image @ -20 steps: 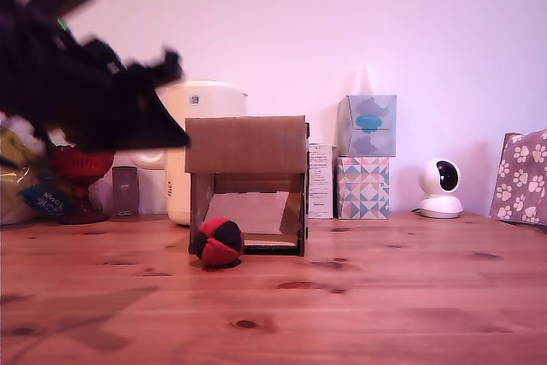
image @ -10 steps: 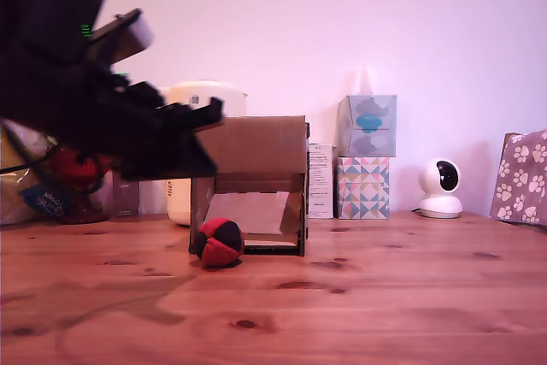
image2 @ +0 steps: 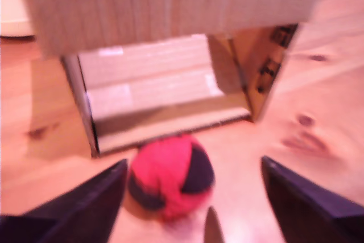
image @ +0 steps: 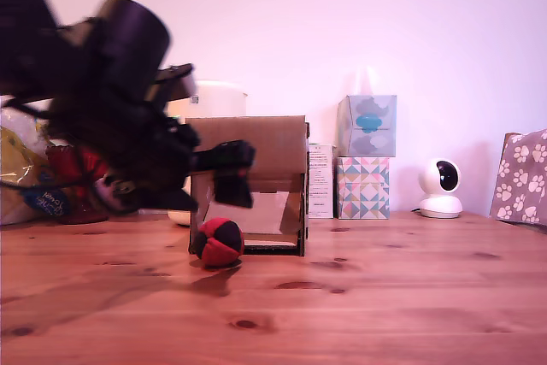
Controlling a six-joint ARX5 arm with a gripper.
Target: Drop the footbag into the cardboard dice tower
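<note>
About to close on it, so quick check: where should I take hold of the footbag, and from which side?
Take the footbag across its widest middle, coming down from above and in front. It is round and soft, so no side is better by shape, but the cardboard dice tower stands close behind it. The gripper already has its jaws open on either side, which looks suitable.

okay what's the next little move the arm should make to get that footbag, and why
Probably lower straight down and then close. The tool is open, its fingers either side of the footbag, which lies untouched on the table before the cardboard dice tower, with the tool above it.
</note>
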